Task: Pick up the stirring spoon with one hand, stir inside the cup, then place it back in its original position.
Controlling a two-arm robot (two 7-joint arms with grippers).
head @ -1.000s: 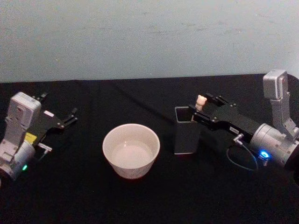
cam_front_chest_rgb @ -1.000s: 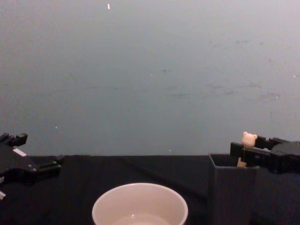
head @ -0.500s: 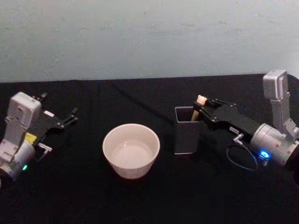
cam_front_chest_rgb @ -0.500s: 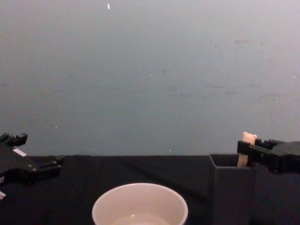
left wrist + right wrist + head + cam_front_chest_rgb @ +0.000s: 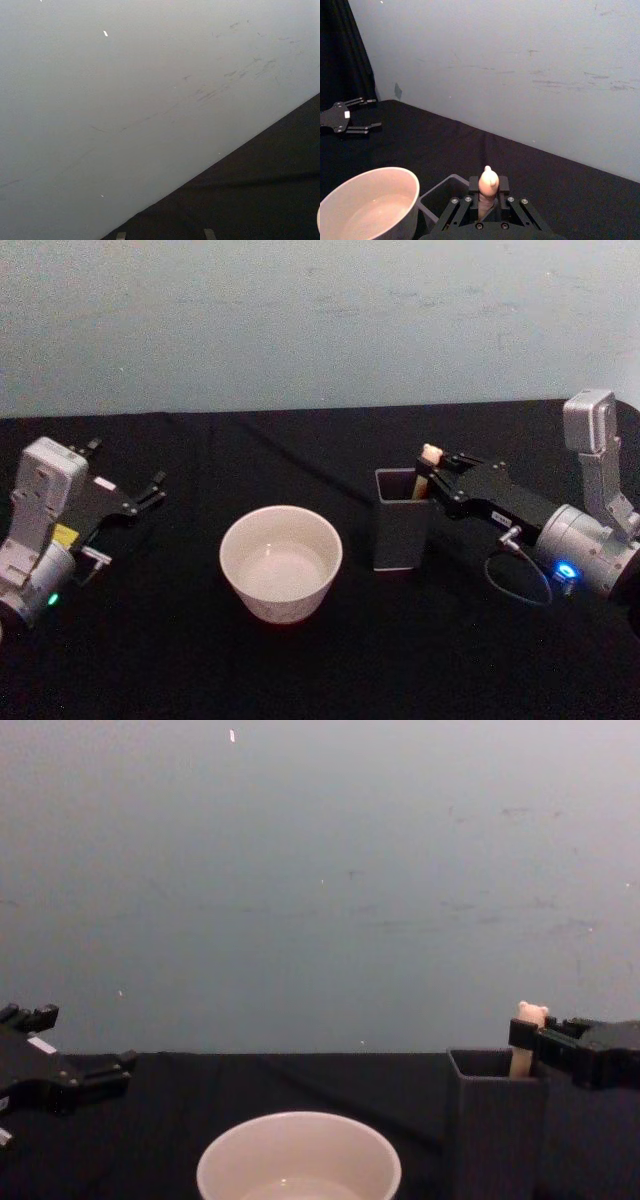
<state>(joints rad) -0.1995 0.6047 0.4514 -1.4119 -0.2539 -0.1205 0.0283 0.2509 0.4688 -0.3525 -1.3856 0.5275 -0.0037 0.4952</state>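
The stirring spoon stands upright in the dark grey square holder, at its right wall. Its cream handle and bear head stick out above the rim; the stem and bowl are hidden inside. My right gripper is shut on the handle just above the holder's rim. In the right wrist view the handle sits between the fingers. The cream cup stands to the left of the holder, with nothing in it. My left gripper hangs open at the far left, well away from the cup.
A black cloth covers the table, and a pale blue-grey wall rises behind it. A grey cable loops beside my right wrist. There is bare cloth between the cup and the left arm.
My right gripper has closed on the spoon, and the bear head still sits close above the holder's rim. The left arm and the cup have stayed still.
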